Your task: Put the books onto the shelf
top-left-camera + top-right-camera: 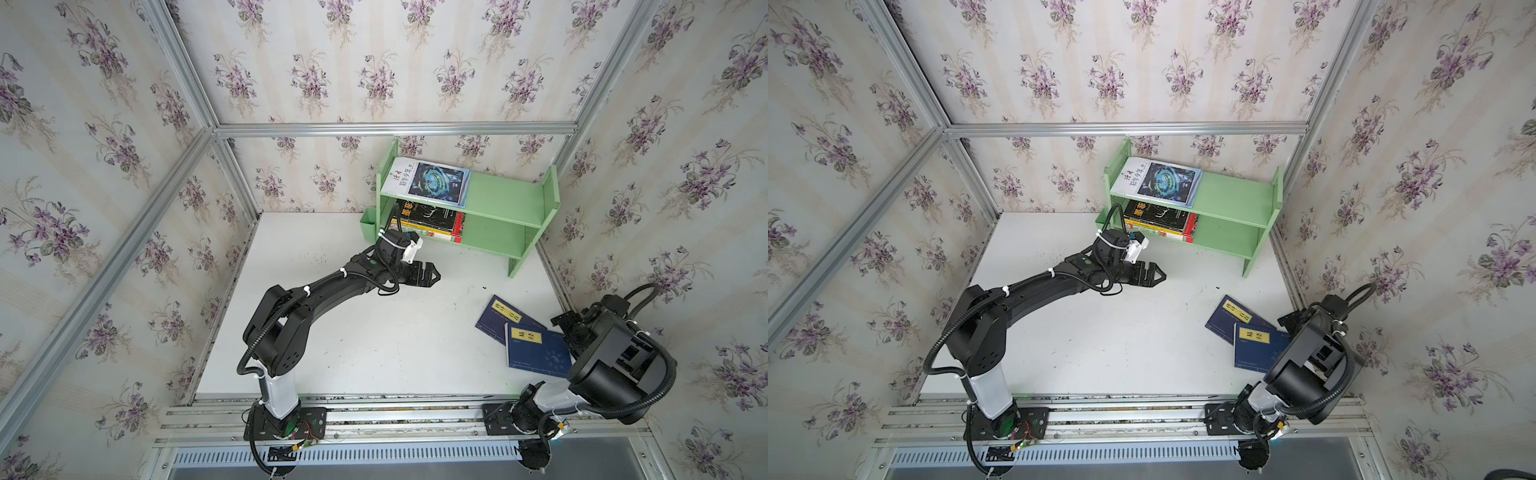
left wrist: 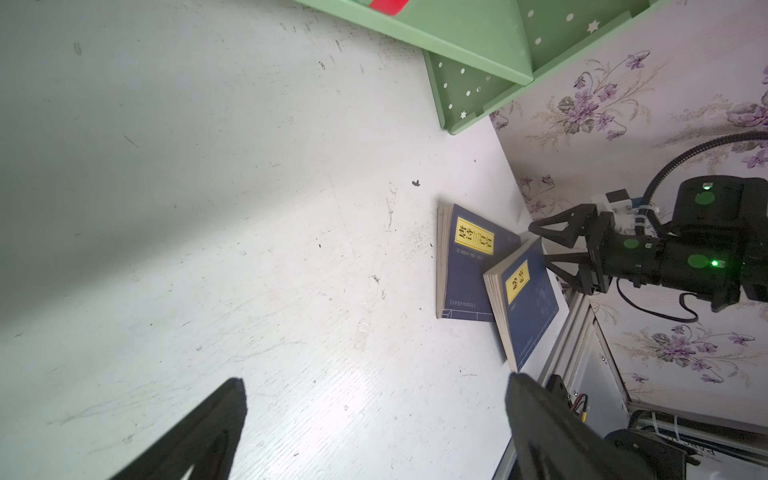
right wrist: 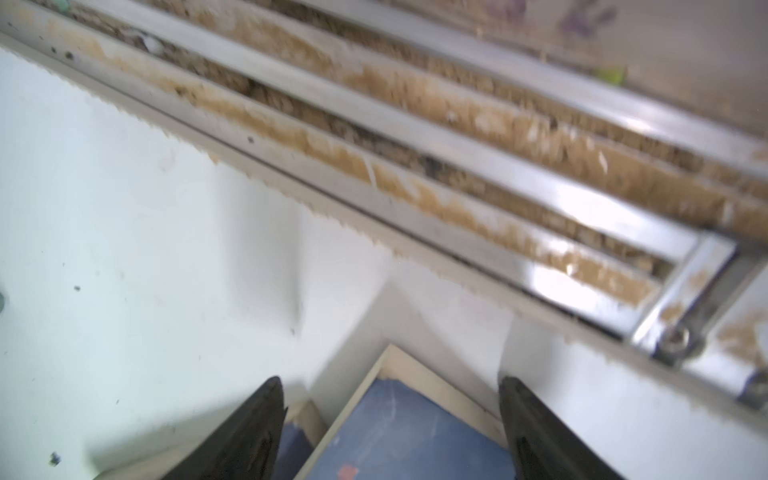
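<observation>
Nearby, at the tabletop's (image 1: pixel 374 332) right edge, the right gripper (image 2: pixel 537 243) is straddling the upper navy book (image 1: pixel 536 353), jaws parted and unclenched; mid-table, the left gripper (image 2: pixel 374 378) is hanging, jaws spread wide; the back-edge shelf (image 1: pixel 505 195) is holding other books (image 1: pixel 432 183).

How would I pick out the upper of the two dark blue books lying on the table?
Start at the green shelf at the back of the white table, then look towards the front right, where two navy books overlap. The top book rests partly on the lower book; its yellow label is the shorter of the two.
</observation>
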### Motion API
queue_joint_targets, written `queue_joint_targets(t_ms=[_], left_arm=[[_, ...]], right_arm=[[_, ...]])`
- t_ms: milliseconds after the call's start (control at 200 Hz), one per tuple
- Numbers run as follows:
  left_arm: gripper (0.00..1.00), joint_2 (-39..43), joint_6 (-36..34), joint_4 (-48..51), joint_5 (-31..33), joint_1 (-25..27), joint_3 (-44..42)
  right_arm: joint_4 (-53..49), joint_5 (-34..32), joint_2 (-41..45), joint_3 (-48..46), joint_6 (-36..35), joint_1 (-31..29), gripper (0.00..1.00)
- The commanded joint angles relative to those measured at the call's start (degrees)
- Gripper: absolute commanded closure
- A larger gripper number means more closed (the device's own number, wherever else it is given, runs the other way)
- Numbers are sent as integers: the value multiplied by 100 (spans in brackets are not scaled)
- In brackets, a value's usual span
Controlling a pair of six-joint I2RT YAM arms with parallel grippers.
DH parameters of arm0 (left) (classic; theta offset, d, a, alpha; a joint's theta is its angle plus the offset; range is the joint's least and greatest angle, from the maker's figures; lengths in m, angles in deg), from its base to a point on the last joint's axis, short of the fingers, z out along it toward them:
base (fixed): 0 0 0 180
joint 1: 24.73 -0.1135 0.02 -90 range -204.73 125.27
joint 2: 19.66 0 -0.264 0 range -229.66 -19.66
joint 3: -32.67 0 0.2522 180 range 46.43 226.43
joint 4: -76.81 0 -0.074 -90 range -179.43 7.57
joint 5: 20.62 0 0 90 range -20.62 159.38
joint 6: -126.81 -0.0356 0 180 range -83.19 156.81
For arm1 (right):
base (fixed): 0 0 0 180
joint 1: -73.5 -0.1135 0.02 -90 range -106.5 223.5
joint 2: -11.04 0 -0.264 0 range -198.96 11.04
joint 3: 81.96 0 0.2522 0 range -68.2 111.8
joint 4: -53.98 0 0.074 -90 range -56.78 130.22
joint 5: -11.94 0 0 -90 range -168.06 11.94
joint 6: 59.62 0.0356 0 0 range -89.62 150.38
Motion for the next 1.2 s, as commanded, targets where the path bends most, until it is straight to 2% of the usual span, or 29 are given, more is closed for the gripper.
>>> queue_joint_targets(t_ms=[0, 95, 135, 170, 300, 435, 760, 999, 1099, 1194], left_arm=[[1, -55, -146, -6, -184, -5, 5], [1, -101, -217, 25, -284, -5, 0], [1, -111, -246, 43, -302, -5, 8], [1, -118, -279, 59, -328, -5, 14], [1, -143, -439, 117, -441, 29, 39], [1, -291, -917, 450, -696, 197, 325], [1, -1006, -1734, 1400, -836, 821, 1213], [1, -1503, -1854, 1749, -1003, 1102, 1774], [1, -1662, -1828, 1830, -1118, 1103, 1856], [1, -1721, -1824, 1849, -1158, 1103, 1815]], right_arm=[[-611, 17, 200, 104, 0, -8, 14], [-971, -182, 301, 237, -163, 4, 10], [-1119, -301, 318, 270, -204, -2, 2], [-1225, -360, 305, 305, -267, 6, 0], [-1627, -485, 253, 338, -379, -1, 0], [-1669, -398, 232, 211, -354, 5, 0], [-1507, 230, 368, -120, 73, -1, 0], [-1369, 713, 696, -614, 293, -34, 0], [-1287, 859, 1012, -866, 472, -251, 3], [-1224, 917, 1266, -1027, 792, -751, 8]])
